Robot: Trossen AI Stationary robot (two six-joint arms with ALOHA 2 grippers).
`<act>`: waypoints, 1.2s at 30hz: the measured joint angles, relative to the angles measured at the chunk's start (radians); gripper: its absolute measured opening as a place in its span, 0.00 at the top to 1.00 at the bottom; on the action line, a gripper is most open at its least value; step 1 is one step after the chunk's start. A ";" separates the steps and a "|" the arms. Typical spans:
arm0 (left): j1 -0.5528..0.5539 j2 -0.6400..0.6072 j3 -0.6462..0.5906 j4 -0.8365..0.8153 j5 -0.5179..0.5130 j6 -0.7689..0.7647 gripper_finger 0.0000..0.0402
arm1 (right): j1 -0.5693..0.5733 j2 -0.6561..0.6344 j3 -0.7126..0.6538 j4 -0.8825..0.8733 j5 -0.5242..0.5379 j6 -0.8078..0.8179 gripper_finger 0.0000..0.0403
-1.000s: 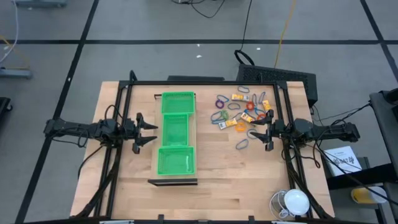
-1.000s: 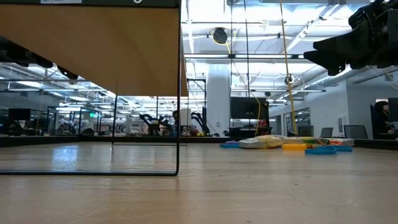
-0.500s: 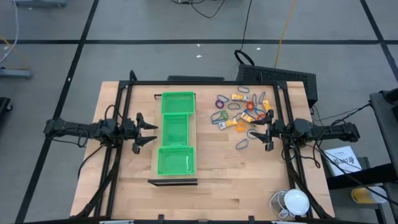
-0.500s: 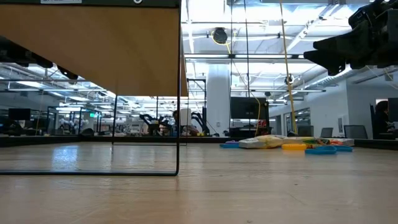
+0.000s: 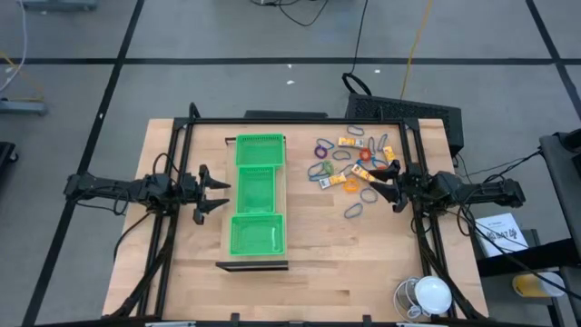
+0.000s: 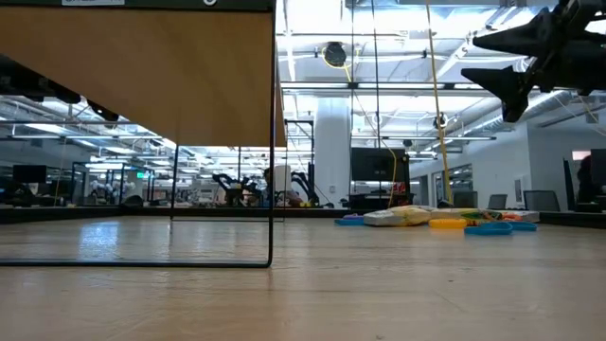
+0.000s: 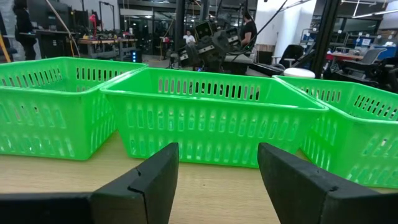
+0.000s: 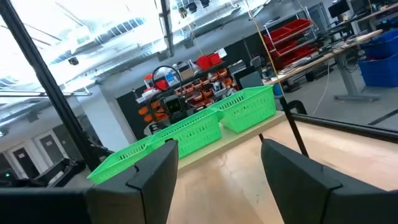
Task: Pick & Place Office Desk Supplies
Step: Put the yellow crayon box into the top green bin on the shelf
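you're hovering the right gripper (image 5: pixel 392 188), jaws apart and empty, beside the office desk supplies (image 5: pixel 349 161) scattered at the table's far right; be lowering over one loop only.

In the high view the office desk supplies (image 5: pixel 349 168) are small, but single loops and pieces can be made out. In the low view they are reduced to a thin far strip (image 6: pixel 445 220), and the right gripper (image 6: pixel 511 62) is cut off by the right edge. The green tray (image 7: pixel 211 115) is cropped at both sides in the left wrist view.
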 joint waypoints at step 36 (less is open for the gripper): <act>0.000 0.000 0.000 0.000 0.000 0.000 0.43 | -0.382 0.714 0.646 -1.064 0.361 0.292 0.44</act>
